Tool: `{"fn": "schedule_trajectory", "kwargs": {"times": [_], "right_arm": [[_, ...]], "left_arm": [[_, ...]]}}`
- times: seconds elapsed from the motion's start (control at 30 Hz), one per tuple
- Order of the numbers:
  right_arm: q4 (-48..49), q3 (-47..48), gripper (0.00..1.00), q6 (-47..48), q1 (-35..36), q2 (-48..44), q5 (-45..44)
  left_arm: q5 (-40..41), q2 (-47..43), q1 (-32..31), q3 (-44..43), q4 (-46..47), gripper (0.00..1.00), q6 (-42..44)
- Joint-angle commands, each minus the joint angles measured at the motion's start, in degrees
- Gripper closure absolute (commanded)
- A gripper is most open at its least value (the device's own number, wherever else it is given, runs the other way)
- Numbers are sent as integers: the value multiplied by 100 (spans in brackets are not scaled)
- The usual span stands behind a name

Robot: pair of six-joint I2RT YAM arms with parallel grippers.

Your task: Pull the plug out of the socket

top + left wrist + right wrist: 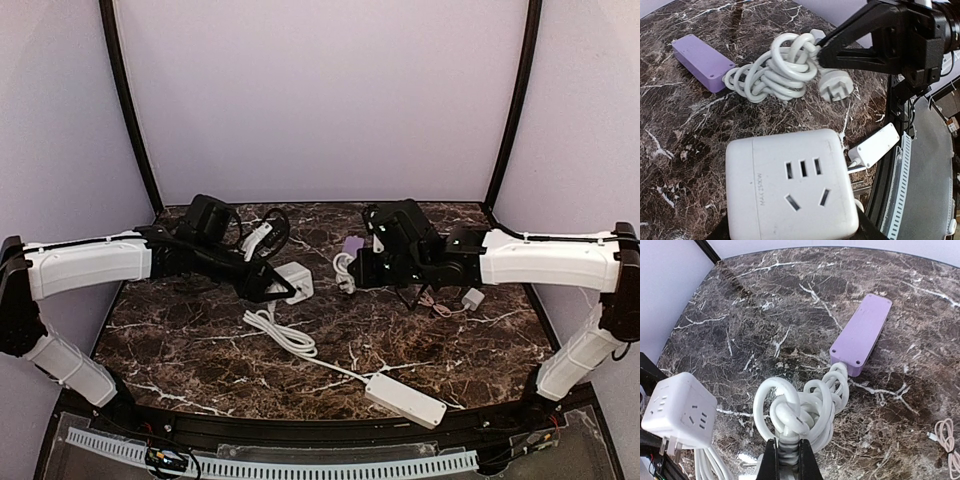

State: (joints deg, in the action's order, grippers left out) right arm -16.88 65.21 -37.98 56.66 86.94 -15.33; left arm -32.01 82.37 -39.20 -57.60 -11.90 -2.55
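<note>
Dark veined desk (pixel 180 340) between lilac walls. Just toward 11 o'clock from its middle, the socket (pixel 294 281) is clamped between the fingers of the left hand (pixel 278 288) and seems lifted off the stone. The plug (pixel 669 444) hangs at the cube's underside, at 7 o'clock of it in the right wrist view (how deep the pins sit I cannot tell). Its thick cord (pixel 290 335) trails toward 5 o'clock to the white power strip (pixel 405 398). I judge the pull axis to run out of that lower face, down and toward the near edge.

The right hand (pixel 352 272) stands at 3 o'clock of the socket, near but apart. It is clenched on the coiled cord (pixel 800 410) of the purple strip (pixel 862 332), not the task's lead. It is the 1 hand not holding the cube, yet it lies across the cube from the plug.
</note>
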Motion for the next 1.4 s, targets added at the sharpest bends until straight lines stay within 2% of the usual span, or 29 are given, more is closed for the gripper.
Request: {"fn": "schedule_trajectory", "kwargs": {"times": [0.0, 0.17, 0.53, 0.73, 1.07, 1.13, 1.17, 1.23, 1.37], "right_arm": [[-49, 165, 100, 504, 38, -313, -975], [-937, 262, 100, 524, -606, -370, -1208], [-1050, -492, 100, 1232, -2996, -819, -823], [-1028, -915, 100, 1340, -3990, -1129, -451], [-532, -1645, 100, 1323, -4156, -1795, 1124], [-347, -1752, 87, 1375, -4129, -2057, 1642], [-256, -1794, 74, 1407, -4081, -2208, 1919], [-113, -1833, 56, 1461, -3933, -2466, 2326], [-63, -1742, 29, 1262, -3509, -2780, 2625]], "left_arm": [[-688, -355, 436, 116, 644, 99, -435], [-900, -402, 732, 160, 828, 99, -683], [-779, -419, 747, 141, 742, 99, -635], [-771, -397, 747, 127, 724, 99, -641], [-905, -342, 747, 132, 763, 99, -702], [-976, -348, 739, 139, 791, 99, -710], [-1010, -356, 739, 151, 810, 99, -714], [-1107, -392, 726, 178, 894, 99, -733], [-935, -554, 430, 254, 934, 99, -467]]}}
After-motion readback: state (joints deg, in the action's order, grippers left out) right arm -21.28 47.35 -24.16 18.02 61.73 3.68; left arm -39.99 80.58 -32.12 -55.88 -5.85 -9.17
